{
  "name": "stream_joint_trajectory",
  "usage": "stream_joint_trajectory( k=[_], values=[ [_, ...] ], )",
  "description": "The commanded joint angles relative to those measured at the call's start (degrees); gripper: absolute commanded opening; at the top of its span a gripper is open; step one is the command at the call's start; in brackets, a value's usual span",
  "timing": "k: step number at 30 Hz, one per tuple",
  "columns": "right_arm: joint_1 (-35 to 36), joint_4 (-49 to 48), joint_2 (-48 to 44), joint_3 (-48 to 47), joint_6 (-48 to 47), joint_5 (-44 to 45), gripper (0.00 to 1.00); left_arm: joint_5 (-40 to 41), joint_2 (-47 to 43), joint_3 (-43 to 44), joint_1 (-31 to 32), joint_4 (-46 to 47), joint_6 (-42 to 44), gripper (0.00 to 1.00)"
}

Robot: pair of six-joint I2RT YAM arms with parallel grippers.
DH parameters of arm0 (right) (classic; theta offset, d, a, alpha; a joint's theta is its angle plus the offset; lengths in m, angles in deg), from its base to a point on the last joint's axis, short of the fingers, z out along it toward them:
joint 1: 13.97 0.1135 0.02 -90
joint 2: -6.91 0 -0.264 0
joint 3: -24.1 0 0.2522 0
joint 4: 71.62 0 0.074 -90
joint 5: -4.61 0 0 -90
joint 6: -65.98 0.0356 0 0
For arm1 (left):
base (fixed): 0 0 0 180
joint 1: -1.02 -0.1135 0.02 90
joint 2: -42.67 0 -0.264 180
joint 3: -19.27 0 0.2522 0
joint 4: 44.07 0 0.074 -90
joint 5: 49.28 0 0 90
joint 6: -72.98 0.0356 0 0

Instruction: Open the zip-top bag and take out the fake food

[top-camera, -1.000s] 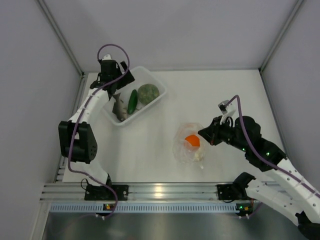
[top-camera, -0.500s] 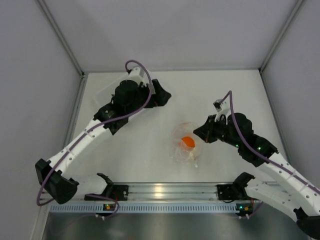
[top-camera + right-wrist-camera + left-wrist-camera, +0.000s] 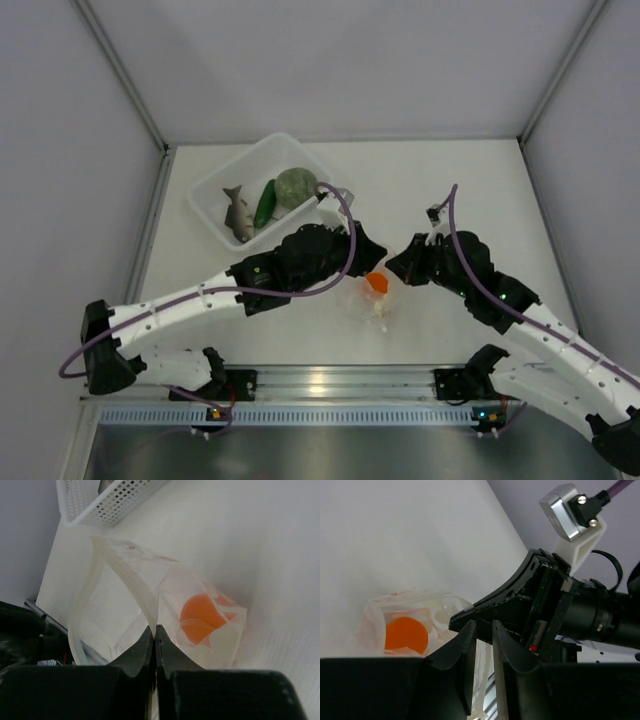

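Note:
The zip-top bag point(image 3: 376, 305) lies mid-table with its mouth pulled open and the orange ball point(image 3: 377, 283) of the fake food inside. My right gripper point(image 3: 394, 268) is shut on one lip of the bag's zip strip point(image 3: 127, 582), right at the pinch point(image 3: 154, 628); the ball point(image 3: 202, 617) shows through the film. My left gripper point(image 3: 371, 256) faces it across the bag. Its jaws point(image 3: 484, 626) stand a narrow gap apart, with nothing between them, and the ball point(image 3: 406, 635) lies to their left.
At the back left, a white perforated basket point(image 3: 232, 163) holds a grey fish point(image 3: 237, 212), a green cucumber point(image 3: 265, 203) and a pale-green cabbage ball point(image 3: 296, 187). Its corner point(image 3: 110, 500) shows beyond the bag. Grey walls stand on three sides, and a metal rail point(image 3: 320, 380) runs along the near edge.
My left arm has swung from the basket across to the bag, and its jaws have narrowed from wide open. The right gripper has drawn the bag slightly left.

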Motion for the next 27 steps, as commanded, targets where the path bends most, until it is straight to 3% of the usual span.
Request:
stream_joint_trajectory(
  k=[1,4,8,13,18,27],
  values=[
    [-0.4,-6.3,-2.2,1.9,2.7,1.6,0.0,4.4,4.8,-0.4,0.7,5.6,-2.1,0.23],
    [-0.4,-6.6,-5.0,4.4,3.6,4.0,0.0,6.2,8.4,-0.5,0.8,5.6,-2.7,0.08],
    [-0.4,-6.0,-7.6,6.6,4.0,5.3,0.0,6.5,12.4,-0.4,0.9,5.7,-3.5,0.08],
    [-0.4,-5.9,-7.7,6.8,4.5,4.5,0.0,8.4,18.0,0.8,1.4,5.5,-2.1,0.23],
    [-0.4,-5.9,-8.6,7.2,4.6,3.6,0.0,11.9,23.2,1.1,1.5,5.0,-0.9,0.32],
    [-0.4,-1.6,-11.4,8.8,1.6,6.4,0.0,10.8,31.3,4.0,1.9,-0.4,-0.4,0.52]
  ],
)
